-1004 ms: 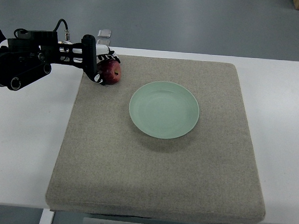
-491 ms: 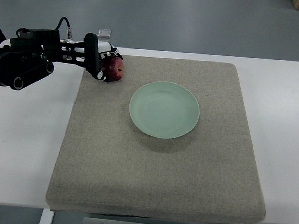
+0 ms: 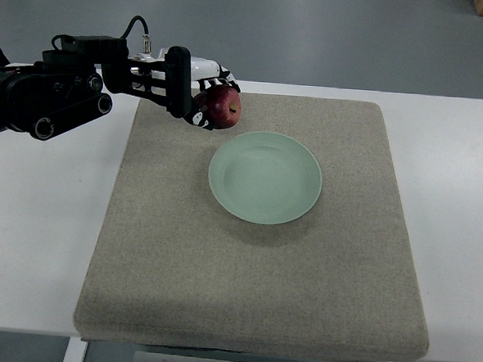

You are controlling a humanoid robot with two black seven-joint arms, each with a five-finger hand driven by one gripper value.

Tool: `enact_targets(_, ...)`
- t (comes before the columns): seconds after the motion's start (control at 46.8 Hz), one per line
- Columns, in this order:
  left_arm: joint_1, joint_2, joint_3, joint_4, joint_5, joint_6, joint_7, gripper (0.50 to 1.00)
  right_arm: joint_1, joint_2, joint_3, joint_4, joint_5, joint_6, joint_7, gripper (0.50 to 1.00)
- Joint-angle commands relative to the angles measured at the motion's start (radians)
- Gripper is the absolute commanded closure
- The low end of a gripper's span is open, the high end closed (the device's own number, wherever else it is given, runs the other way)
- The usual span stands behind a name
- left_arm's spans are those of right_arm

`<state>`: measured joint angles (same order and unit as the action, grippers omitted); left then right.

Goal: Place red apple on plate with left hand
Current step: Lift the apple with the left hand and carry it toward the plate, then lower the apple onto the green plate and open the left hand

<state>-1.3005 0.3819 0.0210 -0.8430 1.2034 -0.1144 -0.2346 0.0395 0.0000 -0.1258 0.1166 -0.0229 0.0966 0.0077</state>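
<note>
Red apple [image 3: 223, 106] is gripped in the curled fingers of the left robot hand [image 3: 199, 96], held in the upper left of the frame just off the upper-left rim of the pale green plate [image 3: 265, 177], which sits on a grey mat [image 3: 251, 288]. If it is released before the plate's middle is reached, the apple could be dropped on the rim and rolled onto the mat or the white tabletop [image 3: 33, 234].

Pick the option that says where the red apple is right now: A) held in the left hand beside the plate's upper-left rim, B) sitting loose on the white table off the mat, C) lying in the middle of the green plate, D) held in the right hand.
A: the left hand has its fingers wrapped around the red apple, just outside the empty green plate.
</note>
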Motion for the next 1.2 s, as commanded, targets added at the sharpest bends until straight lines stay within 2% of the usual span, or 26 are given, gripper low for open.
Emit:
enact_targets(0.0, -0.003, 0.0, 0.002, -0.039, 0.004, -0.001, 0.0, 0.834, 0.0, 0.0, 0.0, 0.0, 0.001, 0.0, 0.0, 0.536)
enact_targets(0.085, -0.003, 0.0, 0.002, -0.07, 0.004, -0.004, -0.002, 0.804, -0.001, 0.0, 0.0, 0.0, 0.0, 0.0, 0.0, 0.536)
enact_targets(0.256, -0.002, 0.002, 0.005, -0.142, 0.008, -0.005, -0.002, 0.799, 0.0, 0.0, 0.0, 0.0, 0.0, 0.0, 0.0, 0.536)
enact_targets(0.491, 0.003, -0.009, 0.008, -0.145, 0.007, -0.007, -0.002, 0.797, 0.0, 0.0, 0.0, 0.0, 0.001, 0.0, 0.0, 0.536)
enact_targets(0.641, 0.01, -0.024, 0.01, -0.145, 0.007, -0.01, -0.002, 0.769, 0.0, 0.0, 0.0, 0.0, 0.0, 0.0, 0.0, 0.536)
enact_targets(1.068, 0.032, -0.063, 0.016, -0.143, 0.012, -0.011, -0.002, 0.763, 0.0, 0.0, 0.0, 0.0, 0.001, 0.0, 0.0, 0.536)
enact_targets(1.175, 0.043, -0.064, 0.016, -0.143, 0.01, -0.01, -0.002, 0.733, 0.0, 0.0, 0.0, 0.0, 0.0, 0.0, 0.0, 0.536)
